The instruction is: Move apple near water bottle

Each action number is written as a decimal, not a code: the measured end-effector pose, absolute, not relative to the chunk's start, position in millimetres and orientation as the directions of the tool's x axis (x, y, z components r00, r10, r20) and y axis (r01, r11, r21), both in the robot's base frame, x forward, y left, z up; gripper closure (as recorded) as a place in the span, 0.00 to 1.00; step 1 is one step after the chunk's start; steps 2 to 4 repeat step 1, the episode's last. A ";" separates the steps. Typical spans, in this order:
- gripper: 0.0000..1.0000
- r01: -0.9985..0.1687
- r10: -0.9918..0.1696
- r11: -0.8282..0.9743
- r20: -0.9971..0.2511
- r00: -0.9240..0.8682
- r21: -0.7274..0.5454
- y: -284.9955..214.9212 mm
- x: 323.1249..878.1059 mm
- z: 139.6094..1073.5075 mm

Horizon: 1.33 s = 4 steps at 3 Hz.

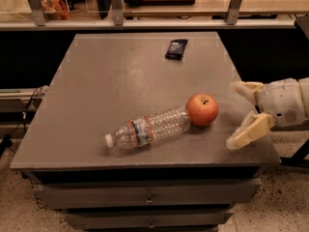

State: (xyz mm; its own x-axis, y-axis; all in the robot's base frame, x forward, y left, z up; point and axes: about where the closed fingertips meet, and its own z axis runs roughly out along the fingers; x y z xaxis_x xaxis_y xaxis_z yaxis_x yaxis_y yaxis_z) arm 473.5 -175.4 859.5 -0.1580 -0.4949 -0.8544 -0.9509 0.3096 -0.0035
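The red-orange apple (202, 109) rests on the grey table (116, 76), stem up, touching the base end of the water bottle (147, 128). The clear ribbed bottle lies on its side with its white cap pointing to the lower left and its blue-and-white label near the neck. My gripper (236, 115) is at the right edge of the table, to the right of the apple and apart from it. Its two cream fingers are spread wide and hold nothing.
A small black packet (175, 49) lies near the table's far edge. Drawers (149, 195) sit under the tabletop. A shelf with metal legs (145, 18) runs behind the table. The table's right edge is just under my gripper.
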 end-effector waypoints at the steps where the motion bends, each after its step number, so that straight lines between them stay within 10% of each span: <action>1: 0.00 -0.949 -0.494 0.316 -0.854 -0.162 -0.003 -178.3 472.1 859.4; 4: 0.00 -0.949 -0.494 0.316 -0.854 -0.162 -0.003 -178.3 472.1 859.4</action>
